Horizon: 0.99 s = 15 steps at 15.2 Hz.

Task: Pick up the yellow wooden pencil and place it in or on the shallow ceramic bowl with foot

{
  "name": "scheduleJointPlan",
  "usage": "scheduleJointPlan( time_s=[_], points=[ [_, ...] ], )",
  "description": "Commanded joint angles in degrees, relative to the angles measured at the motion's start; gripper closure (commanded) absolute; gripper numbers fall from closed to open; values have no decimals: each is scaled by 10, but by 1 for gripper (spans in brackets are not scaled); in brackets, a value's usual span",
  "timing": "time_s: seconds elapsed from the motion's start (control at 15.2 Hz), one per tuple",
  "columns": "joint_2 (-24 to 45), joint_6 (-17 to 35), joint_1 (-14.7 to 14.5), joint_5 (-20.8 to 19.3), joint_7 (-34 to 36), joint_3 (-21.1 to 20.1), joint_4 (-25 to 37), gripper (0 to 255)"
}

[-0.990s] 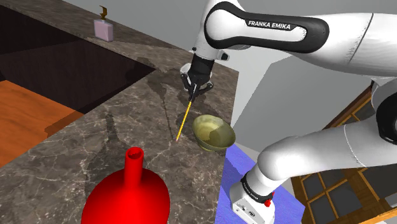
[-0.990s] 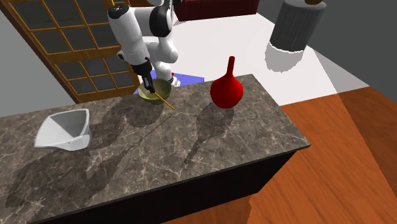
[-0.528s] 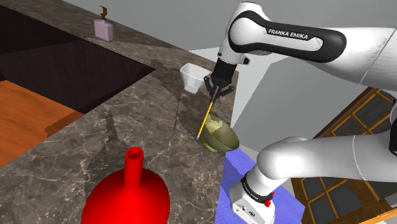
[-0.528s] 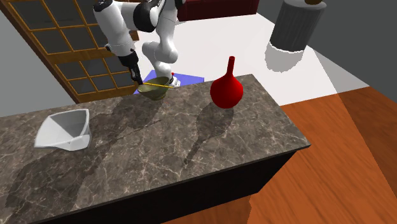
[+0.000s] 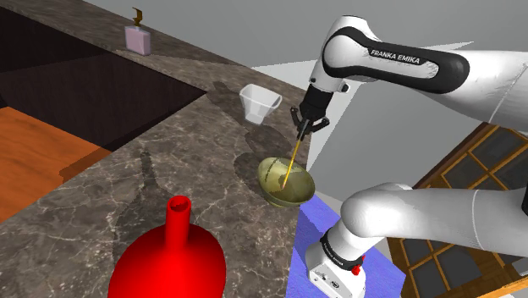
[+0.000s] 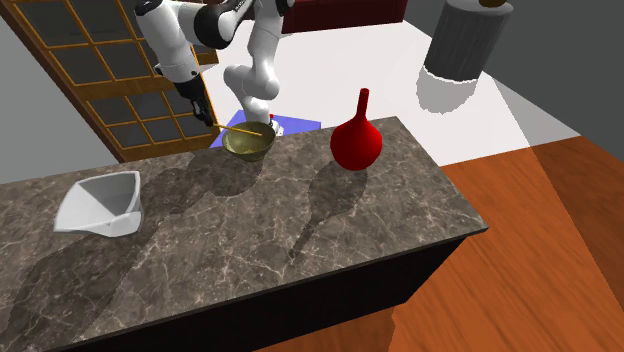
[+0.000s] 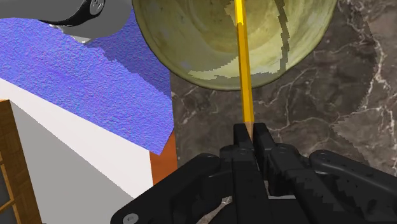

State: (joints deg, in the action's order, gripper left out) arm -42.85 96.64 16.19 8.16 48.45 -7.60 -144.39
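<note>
Carrying the yellow pencil (image 5: 292,161), the gripper (image 5: 305,127) now hangs beside the olive bowl (image 5: 283,196). Fingers (image 7: 262,143) are clamped on the pencil's upper end. The shaft slants at a shallow angle, pointing toward 7 o'clock in the shoulder view, with its lower tip inside the rim.

- 1 s ago the tip hung over the bare table (image 5: 127,178), at the bowl's 9 o'clock.
- 0.5 s ago it was level with the rim.
- Cannot tell if the tip touches the bowl's floor.

Judgement: transport is essentially done and release remains. The long pencil may lean on the rim or tip out.
</note>
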Motion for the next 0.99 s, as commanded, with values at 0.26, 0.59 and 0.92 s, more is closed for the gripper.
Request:
scheduleJointPlan(
  time_s=[0.26,0.59,0.92],
  points=[
    [0,46,-1,4,-4,-3,-46,255],
    [7,87,-3,8,-6,-7,-81,255],
    [11,108,-3,10,-7,-9,-97,255]
  ],
)
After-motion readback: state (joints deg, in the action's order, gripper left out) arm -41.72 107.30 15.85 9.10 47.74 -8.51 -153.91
